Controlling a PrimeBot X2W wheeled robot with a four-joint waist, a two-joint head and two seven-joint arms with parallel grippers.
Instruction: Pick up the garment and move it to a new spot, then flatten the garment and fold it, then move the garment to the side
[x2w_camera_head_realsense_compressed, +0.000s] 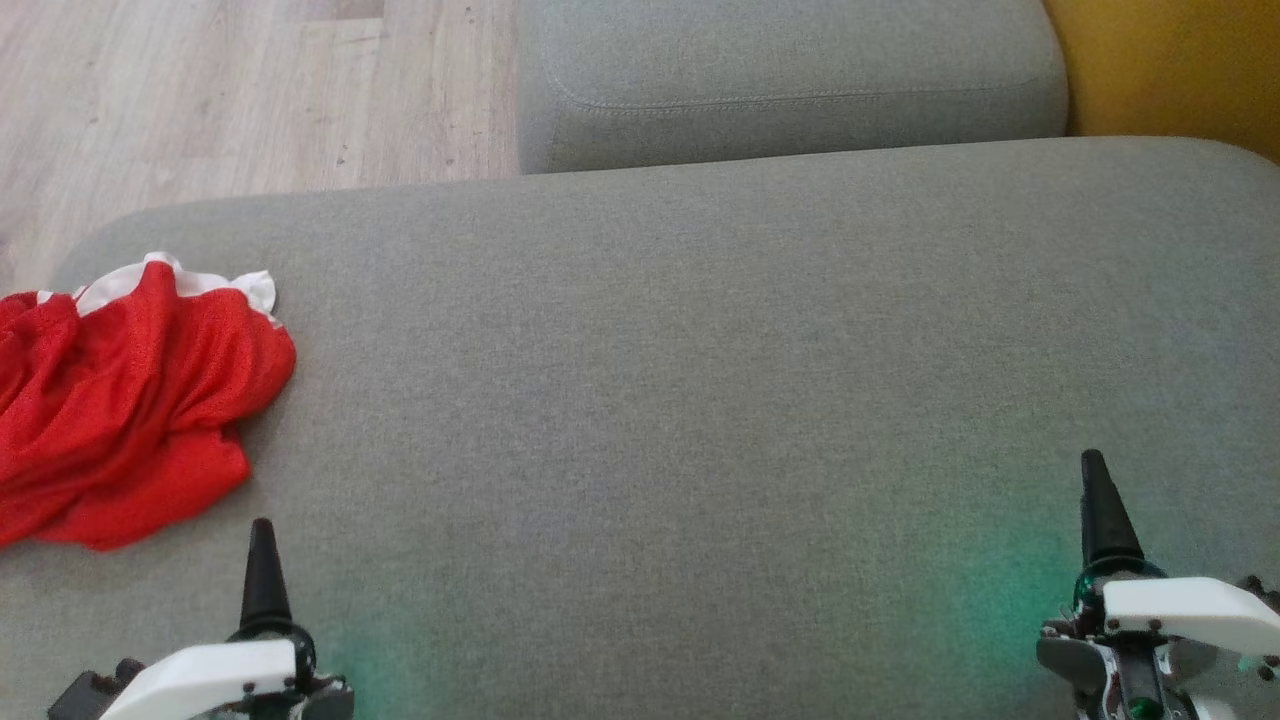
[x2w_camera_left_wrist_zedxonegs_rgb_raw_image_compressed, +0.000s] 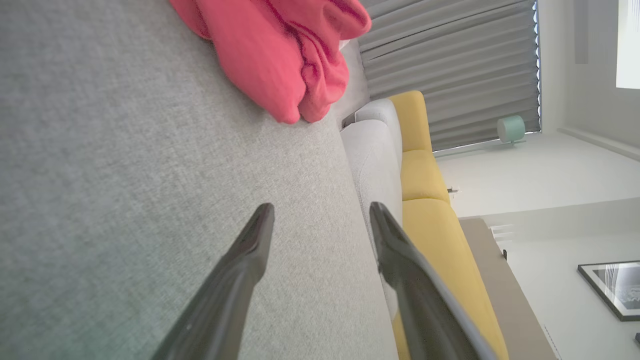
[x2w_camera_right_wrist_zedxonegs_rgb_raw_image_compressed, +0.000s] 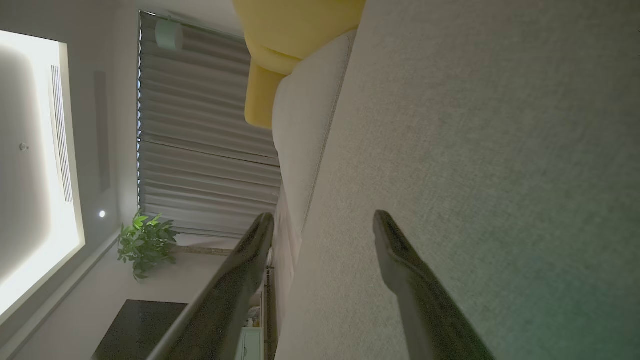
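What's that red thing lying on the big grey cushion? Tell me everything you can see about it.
It is a red garment, crumpled in a loose heap with deep folds, not yet flattened or folded. The cloth looks thin and soft, with white trim along its far edge. It lies at the left end of the grey cushion, partly cut off by the head view's left edge. In what shows, only the cushion touches it; the open left gripper stands apart, short of it.

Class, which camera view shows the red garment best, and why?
The head view: most of the crumpled garment shows, white trim included. The left wrist view catches one bunched end; the right wrist view looks along grey cushion.
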